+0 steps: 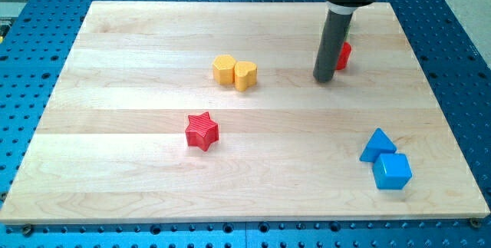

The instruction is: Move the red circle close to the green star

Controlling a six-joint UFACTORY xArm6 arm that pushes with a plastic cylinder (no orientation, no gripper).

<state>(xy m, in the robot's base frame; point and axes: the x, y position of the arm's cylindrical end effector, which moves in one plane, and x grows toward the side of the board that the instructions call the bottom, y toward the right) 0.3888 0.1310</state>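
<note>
Resting my tip (pixel 324 78) just left of a red block (pixel 344 54), shape mostly hidden, no gripper fitted, nothing held, green star barely seen.

A red block (pixel 344 54), taken to be the red circle, is seen near the view's top right of the board, largely hidden behind the dark rod, so its shape cannot be confirmed. Only an edge of what is likely the green star can be seen behind the rod.

Counter (pixel 115 171) carrying: two yellow blocks (pixel 235 72) touching at 12 o'clock, red star (pixel 202 131) sitting near centre, blue triangle (pixel 377 144) touching blue cube (pixel 392 171) at 4 o'clock.
</note>
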